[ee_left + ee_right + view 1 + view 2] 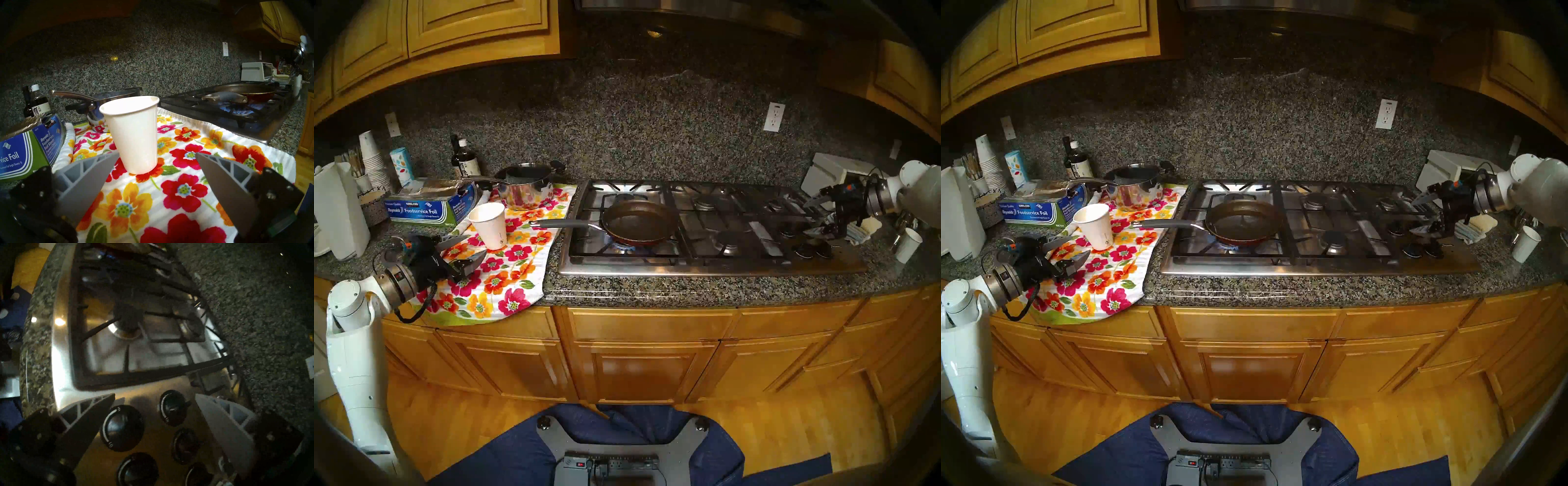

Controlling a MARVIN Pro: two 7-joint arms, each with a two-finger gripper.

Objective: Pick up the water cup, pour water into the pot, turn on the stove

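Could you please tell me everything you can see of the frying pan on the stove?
The frying pan is wide and shallow, dark brown-black inside and red outside, with what looks like a nonstick coating. Its long grey handle points toward the floral towel without visibly touching it. It sits level on the black grate over the stove's front-left burner, where a blue flame burns beneath. Whether it holds water cannot be told. Neither gripper touches it.

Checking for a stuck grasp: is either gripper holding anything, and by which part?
Nothing is held. The left gripper is open short of the water cup; the right gripper is open above the stove knobs.
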